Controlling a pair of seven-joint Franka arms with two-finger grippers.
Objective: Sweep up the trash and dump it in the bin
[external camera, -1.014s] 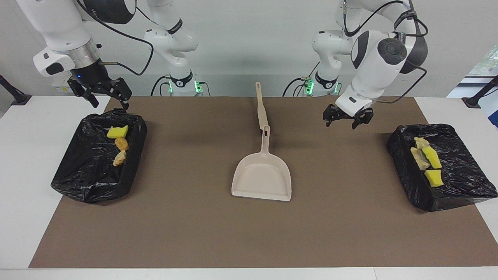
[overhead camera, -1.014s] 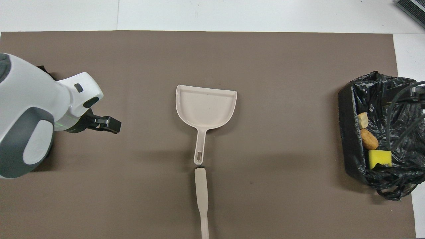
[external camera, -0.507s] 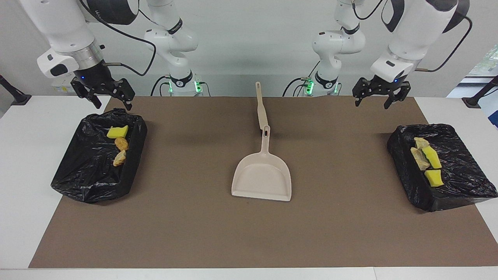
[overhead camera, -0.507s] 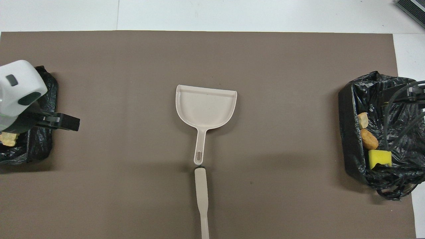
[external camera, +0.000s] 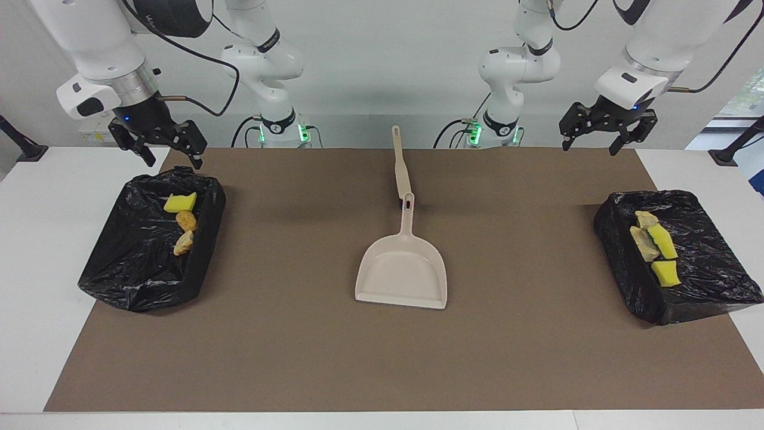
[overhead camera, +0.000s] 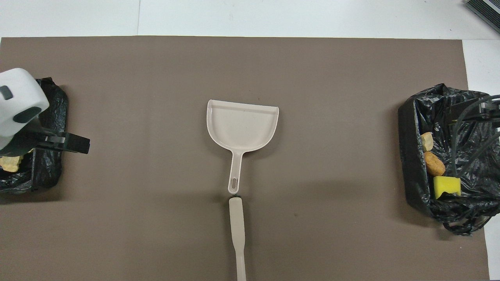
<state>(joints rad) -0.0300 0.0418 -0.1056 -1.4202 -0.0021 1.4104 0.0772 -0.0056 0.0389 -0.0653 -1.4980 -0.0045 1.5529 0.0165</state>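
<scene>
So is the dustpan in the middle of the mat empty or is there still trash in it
Empty. The dustpan lies flat on the mat with a bare scoop in both views; the scraps sit in the black-lined bins.

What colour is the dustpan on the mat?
Pale beige dustpan, clearest in the overhead view.

You have: beige dustpan (external camera: 401, 276), beige brush handle (external camera: 400, 164), 2 black bin bags (external camera: 137, 263), yellow and tan-brown trash (external camera: 179, 203), brown mat (external camera: 298, 334), white table (external camera: 36, 239).

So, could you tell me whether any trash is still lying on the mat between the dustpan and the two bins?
Nothing visible does: the brown mat is bare around the dustpan, and the scraps already lie in the two bins.
</scene>
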